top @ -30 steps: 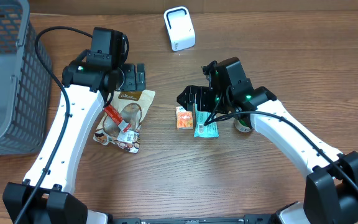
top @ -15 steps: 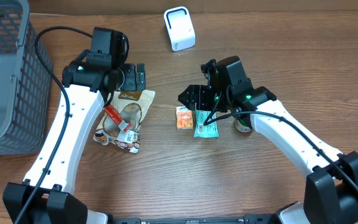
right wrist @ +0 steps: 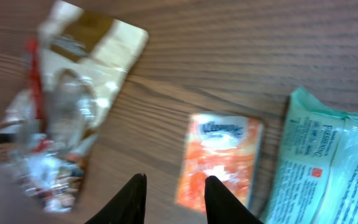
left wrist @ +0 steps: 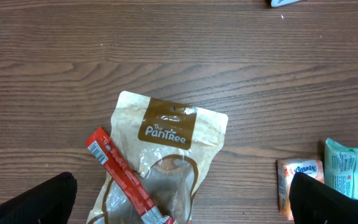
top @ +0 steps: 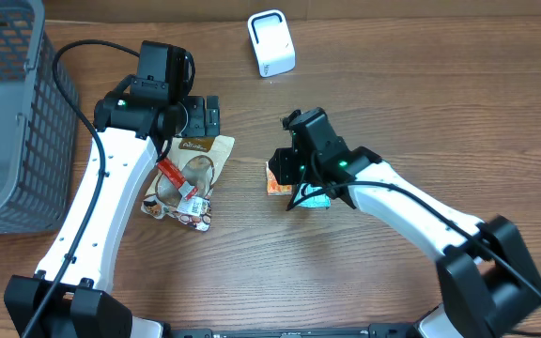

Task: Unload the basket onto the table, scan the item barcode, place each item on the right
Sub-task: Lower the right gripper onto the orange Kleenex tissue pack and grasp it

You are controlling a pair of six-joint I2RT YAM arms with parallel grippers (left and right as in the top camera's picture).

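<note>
1. The right gripper (right wrist: pixel 174 190) had its fingers (right wrist: pixel 135 196) drawn near each other, a narrow gap left, nothing clearly pinched.
2. The orange Kleenex pack (right wrist: pixel 222 155) lay at their tips, with a teal packet (right wrist: pixel 328 168) just right of it.
3. The left gripper (left wrist: pixel 180 193) had its fingers wide apart, with the Pantree pouch (left wrist: pixel 166 143) on the table well below them.

Orange packet (right wrist: pixel 219 158) beside teal packet (right wrist: pixel 328 162)

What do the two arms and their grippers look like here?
Left arm and right arm: white link shells, black joints and bases, black cables alongside. A green light glows near each wrist. Left gripper and right gripper are black.
</note>
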